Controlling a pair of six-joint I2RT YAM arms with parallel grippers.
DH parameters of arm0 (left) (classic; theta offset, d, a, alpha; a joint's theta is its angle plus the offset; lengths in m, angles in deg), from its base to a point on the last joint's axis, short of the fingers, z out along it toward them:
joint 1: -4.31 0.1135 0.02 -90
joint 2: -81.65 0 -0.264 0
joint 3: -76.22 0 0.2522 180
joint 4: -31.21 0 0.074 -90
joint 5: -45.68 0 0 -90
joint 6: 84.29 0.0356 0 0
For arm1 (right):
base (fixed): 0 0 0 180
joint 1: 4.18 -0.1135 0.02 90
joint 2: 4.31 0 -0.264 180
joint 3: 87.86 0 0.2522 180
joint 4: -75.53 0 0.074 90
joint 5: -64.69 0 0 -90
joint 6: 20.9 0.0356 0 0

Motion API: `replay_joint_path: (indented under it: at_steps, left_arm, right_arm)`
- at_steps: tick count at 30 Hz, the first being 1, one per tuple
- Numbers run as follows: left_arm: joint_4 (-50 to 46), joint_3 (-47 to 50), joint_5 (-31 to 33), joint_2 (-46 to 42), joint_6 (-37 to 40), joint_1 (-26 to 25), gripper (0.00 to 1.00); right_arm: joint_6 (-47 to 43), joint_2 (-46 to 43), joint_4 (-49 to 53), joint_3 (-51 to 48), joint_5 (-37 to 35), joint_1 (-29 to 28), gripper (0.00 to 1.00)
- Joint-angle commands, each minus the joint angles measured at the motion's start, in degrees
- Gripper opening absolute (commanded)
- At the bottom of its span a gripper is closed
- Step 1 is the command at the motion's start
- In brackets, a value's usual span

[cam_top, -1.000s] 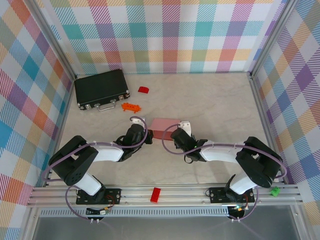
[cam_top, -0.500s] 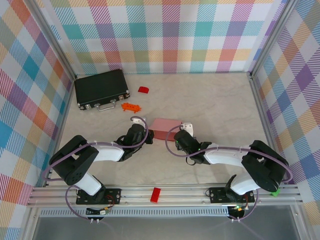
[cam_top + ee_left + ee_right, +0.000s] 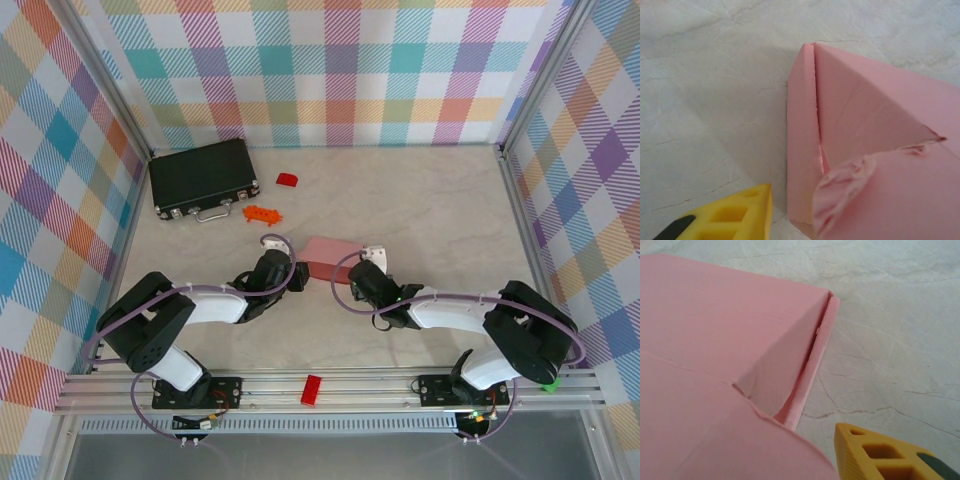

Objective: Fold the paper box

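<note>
The paper box [image 3: 332,256] is a small pale-pink shallow box on the marble table, between my two arms. My left gripper [image 3: 293,273] is at its left end. In the left wrist view one yellow finger [image 3: 735,217] stands a little off the box's end wall [image 3: 801,150], and the other finger is hidden behind a crumpled flap [image 3: 845,192]. My right gripper [image 3: 361,268] is at the box's right end. Its yellow finger [image 3: 885,455] stands apart from the side wall [image 3: 812,365], and its other finger is hidden under the pink card. Both grippers look open, straddling the walls.
A black case [image 3: 203,177] lies at the back left, with a red block [image 3: 287,180] and an orange piece [image 3: 261,213] beside it. Another red block [image 3: 312,389] rests on the front rail, and a green piece [image 3: 548,381] sits by the right base.
Both grippers have let their jaws widen off the box's end walls. The right arm has shifted a little to the right. The box has stayed in place.
</note>
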Motion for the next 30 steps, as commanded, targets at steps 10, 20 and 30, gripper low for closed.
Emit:
replay_joint_path:
  at_steps: [10,20,30]
  left_arm:
    - [-2.24,1.4,0.96,-5.62,0.83,-0.97,0.44]
    - [-7.57,5.11,1.3,-14.33,1.2,-0.9,0.51]
    - [-21.75,7.58,10.79,-32.03,2.75,-0.93,0.56]
  right_arm:
    - [-1.88,-5.04,2.27,-1.79,2.18,-0.29,0.48]
    - [-3.14,-7.73,6.36,-2.74,4.92,-0.27,0.53]
    - [-0.24,-12.13,13.71,-3.91,1.54,-0.27,0.54]
